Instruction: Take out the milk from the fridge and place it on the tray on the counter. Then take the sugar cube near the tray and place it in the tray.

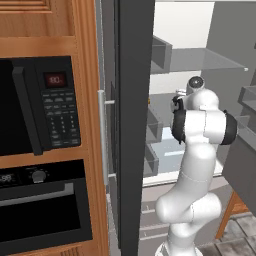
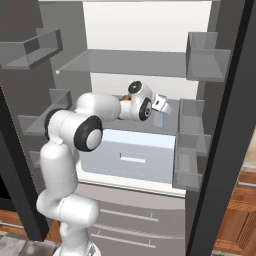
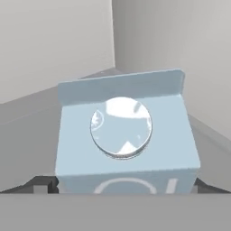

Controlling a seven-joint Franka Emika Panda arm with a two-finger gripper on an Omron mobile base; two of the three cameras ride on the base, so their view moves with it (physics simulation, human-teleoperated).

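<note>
I've got the arm reaching into the open fridge (image 2: pixel 125 65), hand at middle-shelf height. In the right base view the gripper (image 2: pixel 161 116) is deep inside, pointing toward the right side of the compartment, just above the pale drawer (image 2: pixel 131 159). The left base view has the arm's elbow in front of the hand, so I can't see the gripper there; the dark fridge door (image 1: pixel 134 125) stands open on the left, next to the microwave (image 1: pixel 37 107) and black wall oven (image 1: pixel 40 205) set in wooden cabinetry (image 1: pixel 82 30).

Hand view: the milk (image 3: pixel 126 135) is right in front of the camera, pale blue carton, gabled ridge across the top and a round whitish cap on the slanted face. It sits on the grey fridge shelf (image 3: pixel 27 122), close to a back corner of the compartment. The two dark fingertips (image 3: pixel 43 184) peek out at either lower side of the carton, one left, one right, so the jaws are spread wide and straddle it. Whether the pads touch the carton's sides I can't tell; it looks like a gap remains
</note>
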